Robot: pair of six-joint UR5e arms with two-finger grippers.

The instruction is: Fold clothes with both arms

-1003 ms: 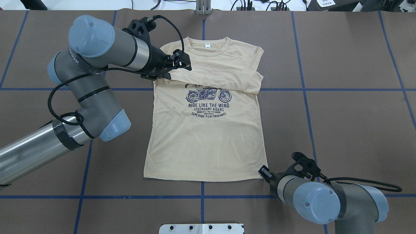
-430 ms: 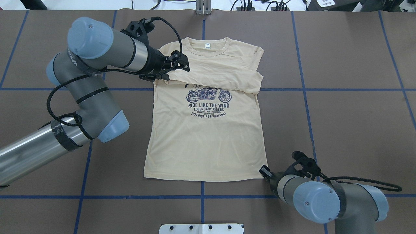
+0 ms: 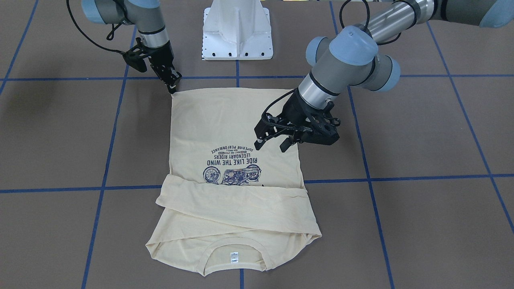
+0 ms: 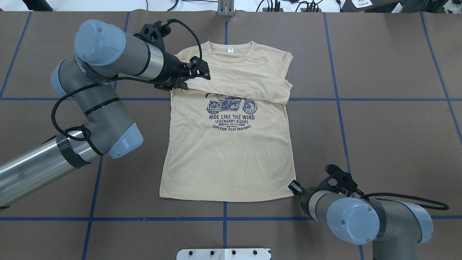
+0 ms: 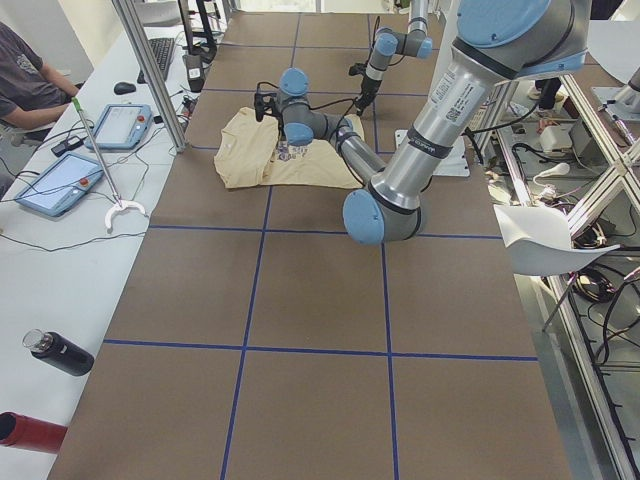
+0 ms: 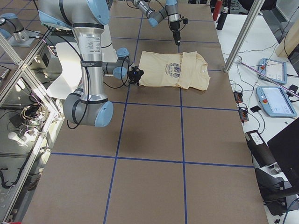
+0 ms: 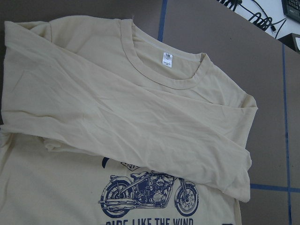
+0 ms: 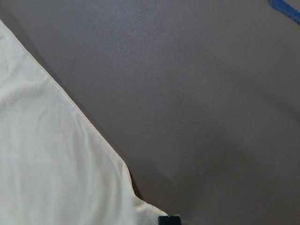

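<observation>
The cream-yellow T-shirt [image 4: 227, 155] lies flat and face up on the brown table, both long sleeves folded across the chest above the navy motorcycle print [image 4: 231, 105]. My left gripper [image 4: 202, 72] hangs open above the shirt's left shoulder with nothing in it; the front view shows its fingers spread [image 3: 273, 145]. Its wrist camera looks down on the collar and neck label [image 7: 167, 59]. My right gripper [image 3: 173, 87] is low at the hem's right corner [image 4: 291, 194] and looks shut on it. The right wrist view shows that corner [image 8: 136, 197] running to one black fingertip [image 8: 168, 219].
The white pedestal base [image 3: 237, 32] stands at the table's near edge behind the hem. Blue tape lines [image 4: 339, 99] grid the brown surface. Tablets [image 5: 60, 185] and a dark bottle [image 5: 60, 352] lie on the side bench, where a person [image 5: 25, 80] sits.
The left gripper has barely moved over the shoulder. The right gripper has edged in to the hem corner, which has shifted a little inward.
</observation>
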